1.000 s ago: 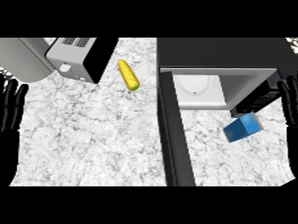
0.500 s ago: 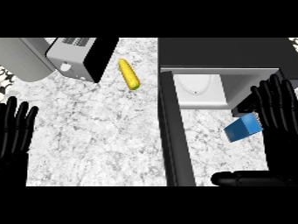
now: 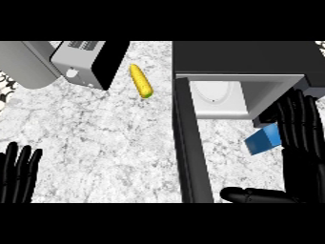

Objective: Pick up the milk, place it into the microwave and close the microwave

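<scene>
The milk point(image 3: 262, 141) is a blue carton lying on the counter in front of the open microwave point(image 3: 249, 62). My right hand point(image 3: 307, 162) is open just to the carton's right, fingers straight and pointing away, thumb stretched out to the left below the carton; its fingers cover the carton's right edge. The microwave's door point(image 3: 191, 143) stands swung out toward me as a long dark bar left of the carton. A white turntable plate point(image 3: 218, 95) shows inside the cavity. At the lower left edge, my left hand point(image 3: 10, 176) rests open with its fingers up.
A yellow corn cob point(image 3: 141, 81) lies on the marble counter point(image 3: 101, 138) left of the microwave. A silver toaster point(image 3: 87, 62) sits at the back left beside a grey appliance point(image 3: 17, 62).
My right hand has moved left toward the carton, its thumb spread beneath it. The left hand has sunk lower at the left edge.
</scene>
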Controlling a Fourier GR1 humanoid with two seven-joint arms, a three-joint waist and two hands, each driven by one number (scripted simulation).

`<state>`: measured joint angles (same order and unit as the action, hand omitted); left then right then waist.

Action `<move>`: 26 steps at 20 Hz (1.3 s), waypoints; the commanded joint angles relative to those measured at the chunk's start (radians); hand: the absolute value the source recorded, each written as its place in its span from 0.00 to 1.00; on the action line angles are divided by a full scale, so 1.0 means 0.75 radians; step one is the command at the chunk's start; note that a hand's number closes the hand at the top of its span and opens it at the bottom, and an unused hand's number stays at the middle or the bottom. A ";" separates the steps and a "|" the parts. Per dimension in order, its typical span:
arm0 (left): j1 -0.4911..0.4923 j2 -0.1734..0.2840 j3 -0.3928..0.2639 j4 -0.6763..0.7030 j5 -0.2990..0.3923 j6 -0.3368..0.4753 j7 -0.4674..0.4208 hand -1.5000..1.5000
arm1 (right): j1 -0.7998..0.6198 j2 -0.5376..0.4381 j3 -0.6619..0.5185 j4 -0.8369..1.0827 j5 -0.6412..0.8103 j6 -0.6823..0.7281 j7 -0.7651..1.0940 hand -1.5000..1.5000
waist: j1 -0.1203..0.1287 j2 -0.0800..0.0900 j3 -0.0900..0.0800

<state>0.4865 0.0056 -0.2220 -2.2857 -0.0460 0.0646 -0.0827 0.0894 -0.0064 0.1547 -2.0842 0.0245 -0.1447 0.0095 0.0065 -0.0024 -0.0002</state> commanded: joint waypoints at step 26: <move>0.346 0.032 -0.182 0.002 -0.081 0.048 -0.313 0.00 | -0.034 -0.048 -0.346 0.683 0.077 -0.189 -0.538 0.00 | -0.002 0.003 0.001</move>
<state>0.7700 0.0572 -0.3173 -2.2979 -0.0511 0.0563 -0.3299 0.0542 -0.0333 -0.0638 -1.6556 0.0894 -0.2838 -0.3161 0.0077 -0.0011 0.0002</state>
